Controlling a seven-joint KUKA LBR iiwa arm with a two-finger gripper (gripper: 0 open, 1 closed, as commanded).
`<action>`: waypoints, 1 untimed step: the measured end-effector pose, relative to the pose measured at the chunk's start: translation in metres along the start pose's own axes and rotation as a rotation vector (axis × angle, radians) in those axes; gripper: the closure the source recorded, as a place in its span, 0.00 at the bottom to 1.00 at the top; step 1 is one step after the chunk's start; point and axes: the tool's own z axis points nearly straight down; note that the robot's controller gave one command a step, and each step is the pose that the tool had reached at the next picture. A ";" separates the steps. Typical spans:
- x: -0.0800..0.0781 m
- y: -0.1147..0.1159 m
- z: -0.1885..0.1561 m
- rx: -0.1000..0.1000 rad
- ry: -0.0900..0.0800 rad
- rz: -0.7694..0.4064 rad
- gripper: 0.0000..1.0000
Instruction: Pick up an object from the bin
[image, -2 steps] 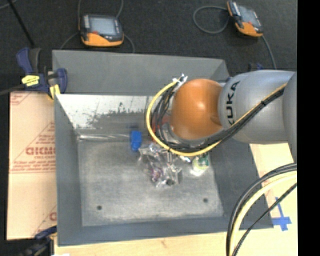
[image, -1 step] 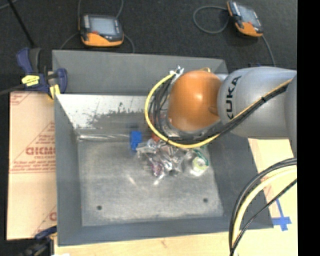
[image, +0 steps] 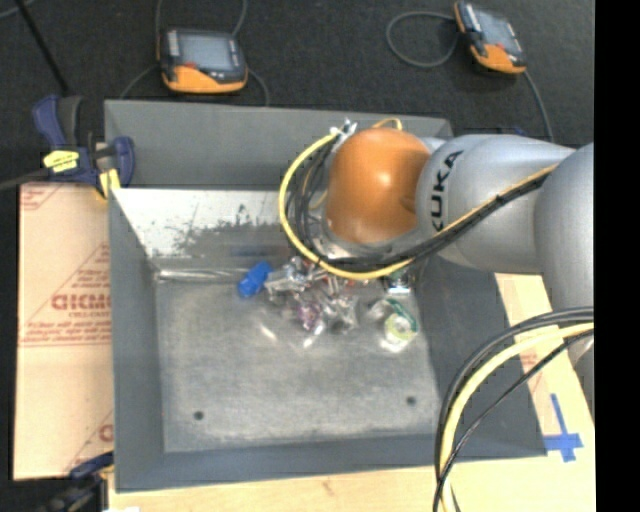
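The orange cover (image: 372, 185) hid most of the claw (image: 318, 282), so its state could not be told; it sat low over a small heap (image: 315, 308) of clear and purplish bits, hard to make out, at the back middle of the grey bin (image: 300, 400); one blue piece (image: 253, 280) lay left, one white-green piece (image: 397, 328) right.
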 end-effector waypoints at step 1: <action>0.000 -0.001 -0.001 -0.001 -0.003 0.006 0.00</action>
